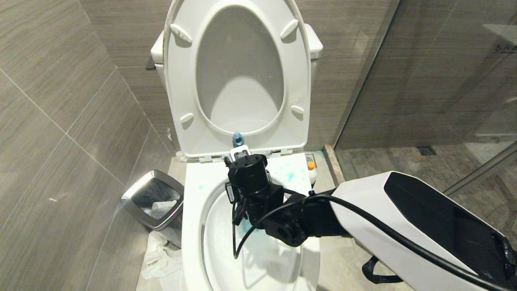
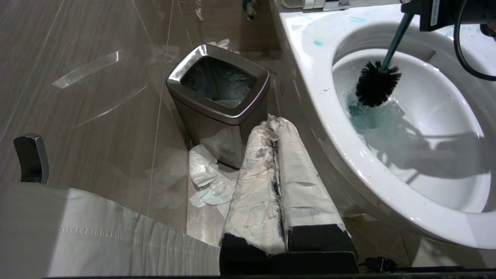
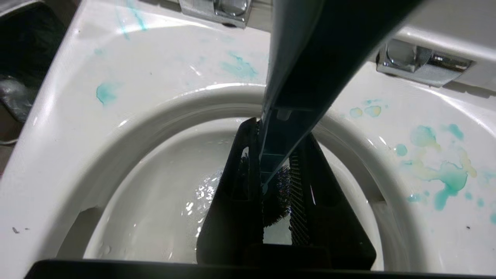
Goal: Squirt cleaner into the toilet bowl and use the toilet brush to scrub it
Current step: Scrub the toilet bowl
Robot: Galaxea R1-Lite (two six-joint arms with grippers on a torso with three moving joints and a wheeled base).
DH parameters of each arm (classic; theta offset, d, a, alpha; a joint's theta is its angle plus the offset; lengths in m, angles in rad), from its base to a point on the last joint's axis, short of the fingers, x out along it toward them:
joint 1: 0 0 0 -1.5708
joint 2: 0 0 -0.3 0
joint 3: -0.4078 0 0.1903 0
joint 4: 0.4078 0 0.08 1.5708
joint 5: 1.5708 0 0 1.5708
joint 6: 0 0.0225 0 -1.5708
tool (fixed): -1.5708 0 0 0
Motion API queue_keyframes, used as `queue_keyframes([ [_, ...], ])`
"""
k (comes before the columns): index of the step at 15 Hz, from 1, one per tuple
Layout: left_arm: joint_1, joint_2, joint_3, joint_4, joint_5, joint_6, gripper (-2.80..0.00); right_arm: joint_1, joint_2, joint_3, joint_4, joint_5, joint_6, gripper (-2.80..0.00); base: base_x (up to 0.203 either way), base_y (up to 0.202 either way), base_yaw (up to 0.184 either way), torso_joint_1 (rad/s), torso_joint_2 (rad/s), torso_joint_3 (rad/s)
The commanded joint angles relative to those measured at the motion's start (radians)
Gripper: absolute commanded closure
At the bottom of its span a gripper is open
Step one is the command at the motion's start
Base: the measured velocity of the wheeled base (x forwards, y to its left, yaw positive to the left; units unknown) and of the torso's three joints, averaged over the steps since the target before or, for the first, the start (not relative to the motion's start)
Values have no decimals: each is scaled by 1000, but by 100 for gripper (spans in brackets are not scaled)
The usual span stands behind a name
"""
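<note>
The white toilet bowl (image 1: 192, 226) stands with seat and lid raised. My right gripper (image 1: 246, 178) hangs over the bowl's back half, pointing more level than down, toward the toilet's back, shut on the slate-blue handle (image 3: 294, 58) of the toilet brush. The handle's end with its oval hole (image 1: 238, 139) sticks up above the gripper. The black bristle head (image 2: 378, 83) sits low inside the bowl (image 2: 310, 77), at the edge of a turquoise pool of cleaner (image 2: 368, 116). Cleaner splashes (image 3: 449, 178) spot the rim (image 3: 77, 128). My left gripper (image 2: 273, 124), its fingers wrapped in white paper, is shut and parked low beside the toilet.
A steel-rimmed black bin (image 1: 155, 198) stands left of the toilet, with crumpled white tissues (image 2: 205, 174) on the floor by it. A small whitish bottle with an orange cap (image 1: 311, 171) stands right of the bowl. A glass partition (image 1: 363, 81) closes the right side; tiled wall on the left.
</note>
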Motion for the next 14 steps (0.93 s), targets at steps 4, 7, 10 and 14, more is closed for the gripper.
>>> queue_keyframes([
  [4,0,1,0,-1,0,-1,0,11,66,-152,6,-3,-25,0,0,0,0,0,0,0],
  [7,0,1,0,-1,0,0,0,45,91,-214,40,0,-28,0,0,0,0,0,0,0],
  [10,0,1,0,-1,0,0,0,95,93,-215,48,1,-27,0,0,0,0,0,0,0],
  [14,0,1,0,-1,0,-1,0,151,74,-169,47,-1,-22,0,0,0,0,0,0,0],
])
